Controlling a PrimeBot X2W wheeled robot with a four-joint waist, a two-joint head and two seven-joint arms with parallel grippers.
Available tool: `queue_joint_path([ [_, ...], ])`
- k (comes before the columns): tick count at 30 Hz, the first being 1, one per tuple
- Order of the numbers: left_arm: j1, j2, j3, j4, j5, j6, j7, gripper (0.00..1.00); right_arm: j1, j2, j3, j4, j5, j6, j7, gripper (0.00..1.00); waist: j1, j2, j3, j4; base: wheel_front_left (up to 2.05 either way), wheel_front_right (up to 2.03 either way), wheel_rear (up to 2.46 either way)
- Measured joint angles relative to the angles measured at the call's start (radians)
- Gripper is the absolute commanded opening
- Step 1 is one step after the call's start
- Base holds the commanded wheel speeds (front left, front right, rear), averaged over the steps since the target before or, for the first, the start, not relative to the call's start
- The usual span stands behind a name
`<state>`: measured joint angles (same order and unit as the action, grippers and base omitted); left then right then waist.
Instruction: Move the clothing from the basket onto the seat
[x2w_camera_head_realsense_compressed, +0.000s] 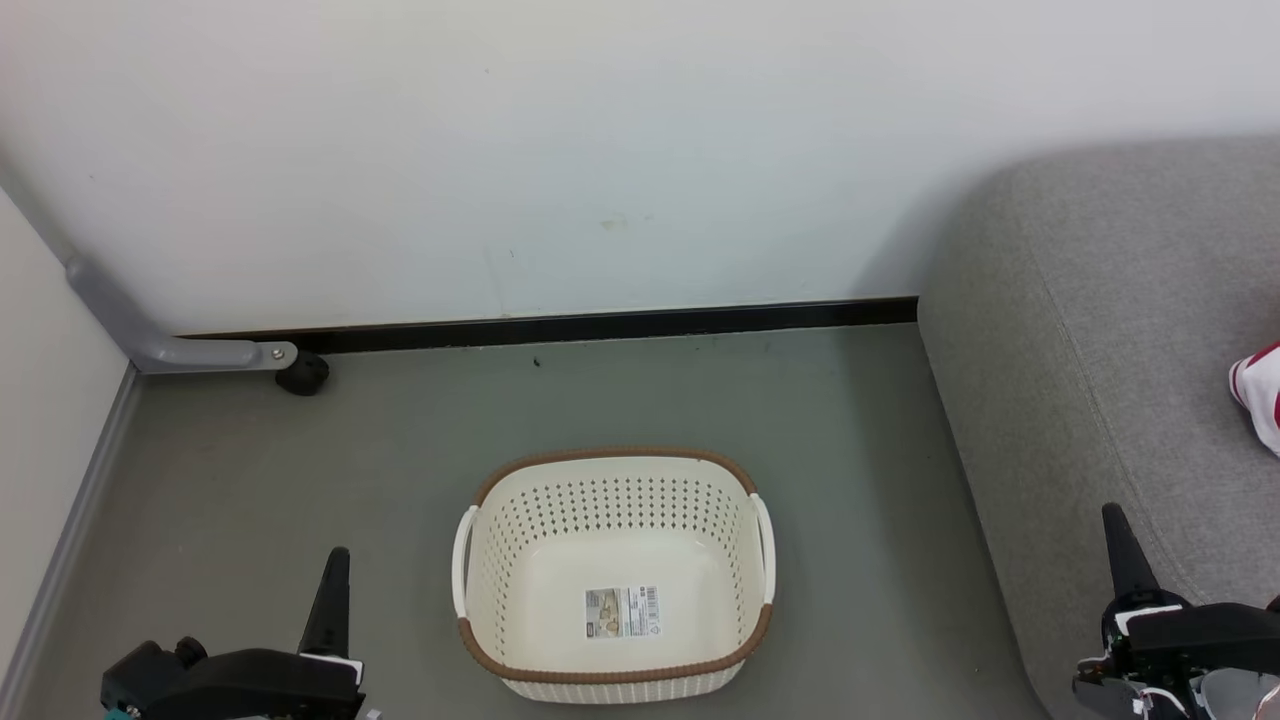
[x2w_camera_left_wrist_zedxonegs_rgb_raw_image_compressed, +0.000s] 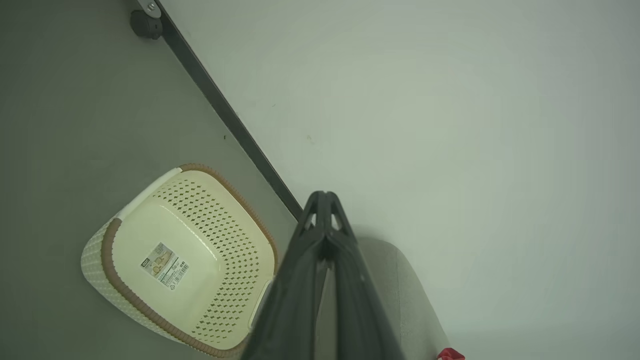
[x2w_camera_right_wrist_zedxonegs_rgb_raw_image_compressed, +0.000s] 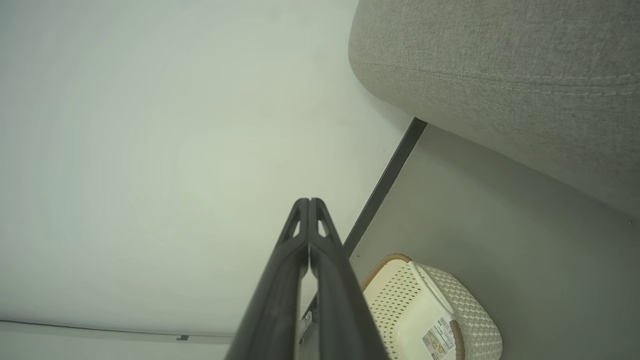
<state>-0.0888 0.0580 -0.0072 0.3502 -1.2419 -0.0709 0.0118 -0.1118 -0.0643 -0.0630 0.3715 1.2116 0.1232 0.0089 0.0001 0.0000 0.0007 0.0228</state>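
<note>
the left gripper and the right gripper are seen pressed together, nothing pinched, as the basket between them is bare. the clothing is laid on the seat beyond the right jaws; the task is judged done.

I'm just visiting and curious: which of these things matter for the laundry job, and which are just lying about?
Job: basket, empty; red-and-white clothing, on the seat.
Just there: grey pipe, black wheel, black skirting strip.
</note>
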Motion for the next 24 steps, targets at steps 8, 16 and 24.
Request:
queue_joint_path([
  [8, 0.0, -0.004, 0.026, -0.012, -0.088, -0.01, 0.028, 0.0, 0.001, 0.004, -0.021, -0.017, 0.102, 0.0, 0.03, 0.0, 0.0, 0.0, 0.0, -0.006, 0.0, 0.0, 0.0],
  [16, 0.0, -0.008, 0.052, -0.024, -0.19, -0.028, 0.057, 0.0, 0.004, 0.011, -0.04, -0.036, 0.204, 0.0, 0.055, 0.0, 0.0, 0.0, 0.001, -0.013, 0.0, 0.0, 0.0],
  [24, 0.0, -0.013, 0.079, -0.037, -0.287, -0.044, 0.085, 0.0, 0.005, 0.017, -0.062, -0.053, 0.323, 0.0, 0.088, 0.0, 0.0, 0.0, 0.001, -0.02, 0.0, 0.0, 0.0],
])
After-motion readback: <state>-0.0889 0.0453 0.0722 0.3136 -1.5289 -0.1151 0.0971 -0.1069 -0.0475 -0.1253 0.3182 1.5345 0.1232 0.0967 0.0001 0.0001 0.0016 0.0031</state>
